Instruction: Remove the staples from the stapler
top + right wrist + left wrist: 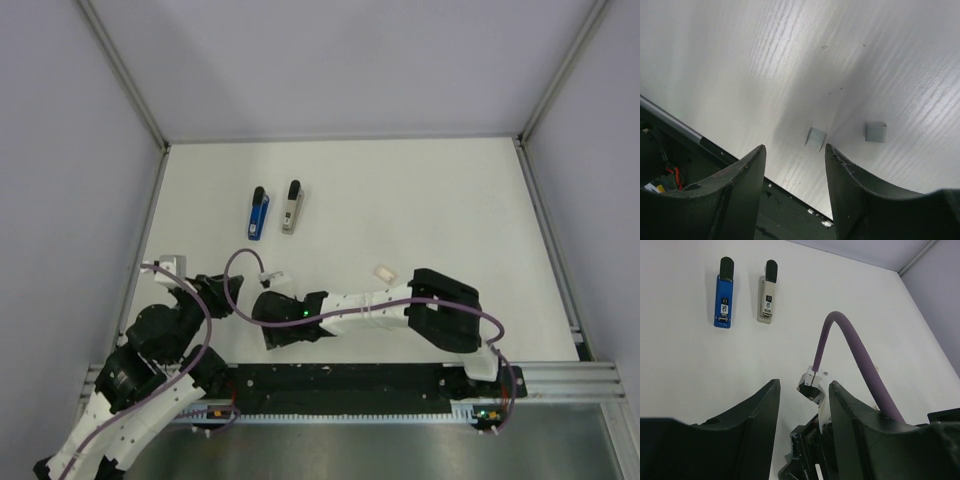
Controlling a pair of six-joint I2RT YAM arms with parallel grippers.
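Note:
A blue stapler and a grey stapler lie side by side, closed, at the back left of the white table; both also show in the left wrist view, blue stapler and grey stapler. Two short strips of staples lie on the table just beyond my right gripper, which is open and empty near the front rail. My left gripper is open and empty, well short of the staplers. In the top view the right gripper sits beside the left gripper.
A small beige object lies near the right forearm. The right wrist's purple cable and camera plug stand right in front of the left fingers. The black front rail runs along the near edge.

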